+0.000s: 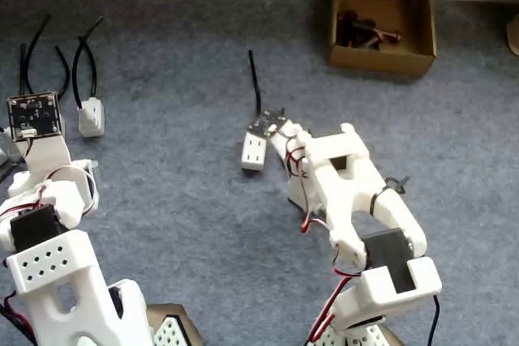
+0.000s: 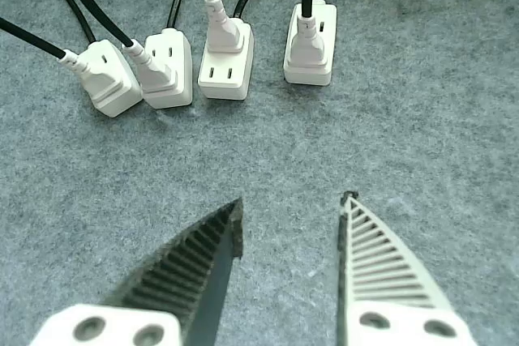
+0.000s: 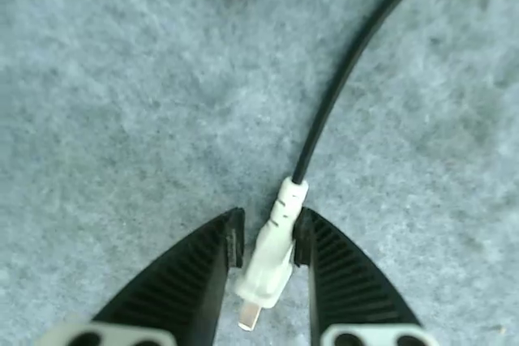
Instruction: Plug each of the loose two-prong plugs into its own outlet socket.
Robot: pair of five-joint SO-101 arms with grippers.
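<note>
Right gripper [image 3: 268, 231] is open around the white two-prong plug [image 3: 261, 275] just beside the loose outlet socket [image 1: 254, 151] — grasp looks in hand. Next: align prongs with its slots. Left gripper [image 2: 290, 212] is partly open, empty — well apart from it.

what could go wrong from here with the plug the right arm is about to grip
The plug sits tilted between the right tool's open fingers, not yet gripped, so it may twist or slip when pushed. Its metal end seems to point back toward the wrist, so it likely needs turning first. The socket lies unheld on the carpet and could slide away rather than accept the prongs.
</note>
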